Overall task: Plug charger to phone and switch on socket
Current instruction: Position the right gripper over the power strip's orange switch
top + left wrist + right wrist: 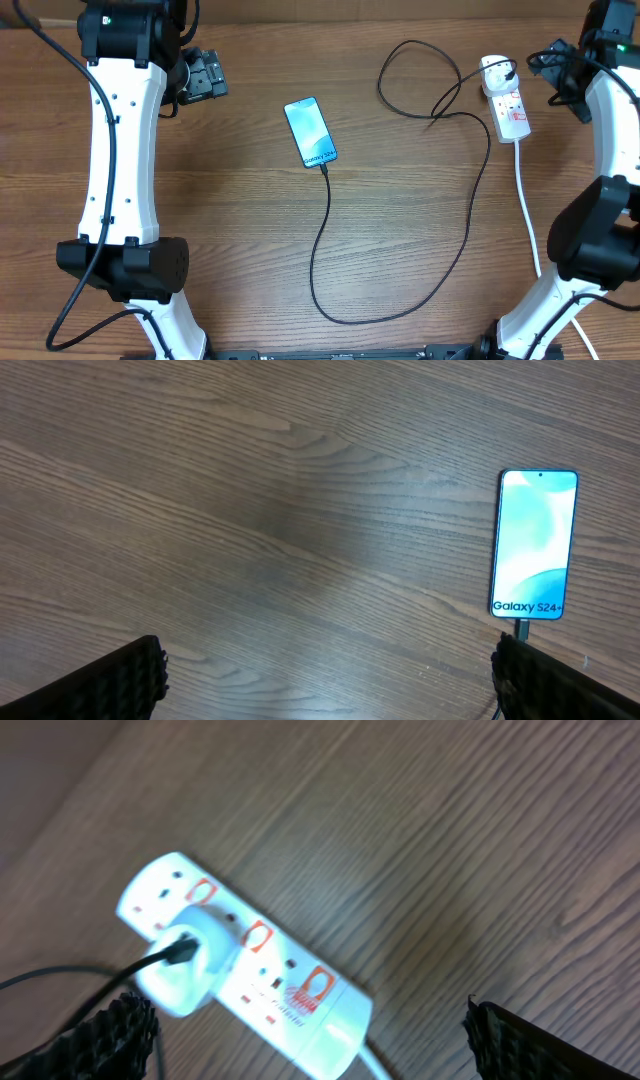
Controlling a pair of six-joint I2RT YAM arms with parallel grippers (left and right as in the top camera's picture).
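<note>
Charger (329,200) tip seated in phone (310,132), adapter in socket (507,103); switch state unreadable, likely left to press; both sets of jaws spread, holding nothing

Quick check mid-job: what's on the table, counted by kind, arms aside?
Phone: 1
Charger: 1
Power strip: 1
Total: 3
</note>
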